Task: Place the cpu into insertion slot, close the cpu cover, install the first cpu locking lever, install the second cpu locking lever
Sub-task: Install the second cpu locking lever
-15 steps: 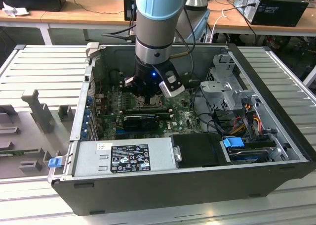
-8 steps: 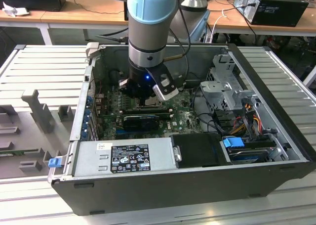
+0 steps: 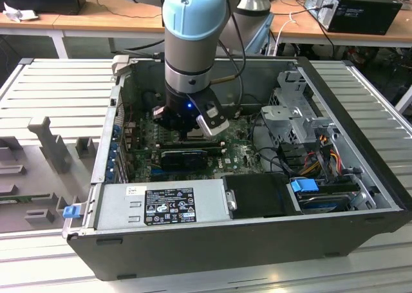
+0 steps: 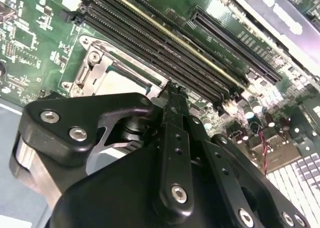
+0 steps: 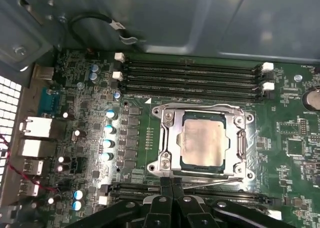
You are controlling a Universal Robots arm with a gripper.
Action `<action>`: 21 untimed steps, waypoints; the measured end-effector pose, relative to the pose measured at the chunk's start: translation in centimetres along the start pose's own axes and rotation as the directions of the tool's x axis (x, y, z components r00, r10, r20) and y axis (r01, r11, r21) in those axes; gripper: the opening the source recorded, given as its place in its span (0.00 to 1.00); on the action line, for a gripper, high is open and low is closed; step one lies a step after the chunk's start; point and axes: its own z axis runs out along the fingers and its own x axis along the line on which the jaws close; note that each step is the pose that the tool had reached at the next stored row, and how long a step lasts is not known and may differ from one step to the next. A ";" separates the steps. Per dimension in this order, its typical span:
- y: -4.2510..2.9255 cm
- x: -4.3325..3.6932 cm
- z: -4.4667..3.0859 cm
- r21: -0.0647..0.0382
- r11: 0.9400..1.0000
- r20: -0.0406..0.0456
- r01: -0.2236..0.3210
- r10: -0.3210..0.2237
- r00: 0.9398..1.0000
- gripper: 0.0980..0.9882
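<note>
The cpu (image 5: 204, 144) already sits in the insertion slot (image 5: 165, 160), and the cpu cover (image 5: 239, 138) lies shut flat around it, framing its top through the window. The gripper (image 5: 171, 184) hovers at the slot's edge with its fingers (image 5: 165, 187) pressed together, apparently to push a thin locking lever (image 5: 210, 180) lying along that side.

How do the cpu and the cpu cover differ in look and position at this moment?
In the first wrist view, the cpu is a solid square with a dull silver-grey top, while the cpu cover is a shiny metal frame with a large square window. The cpu lies in the middle of the insertion slot; the cpu cover lies flat around it, the cpu showing through its window. Both are square and metallic, on the green board.
</note>
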 end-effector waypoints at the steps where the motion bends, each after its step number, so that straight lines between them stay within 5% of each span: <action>1: -0.04 0.00 0.18 -0.001 1.000 0.000 0.000 0.000 1.000 0.01; 6: -0.38 0.36 1.09 -0.013 1.000 0.001 0.000 0.000 1.000 0.01; 9: -1.41 0.76 1.12 -0.071 0.997 0.005 0.002 -0.002 1.000 0.01; 11: -1.73 0.92 1.32 -0.092 0.996 0.006 0.003 -0.002 1.000 0.01; 15: -1.84 1.12 1.61 -0.107 0.994 0.007 0.003 -0.002 1.000 0.01; 19: -1.89 1.39 1.98 -0.145 0.989 0.010 0.005 -0.003 1.000 0.01; 21: -1.91 1.41 2.09 -0.154 0.988 0.010 0.005 -0.003 1.000 0.01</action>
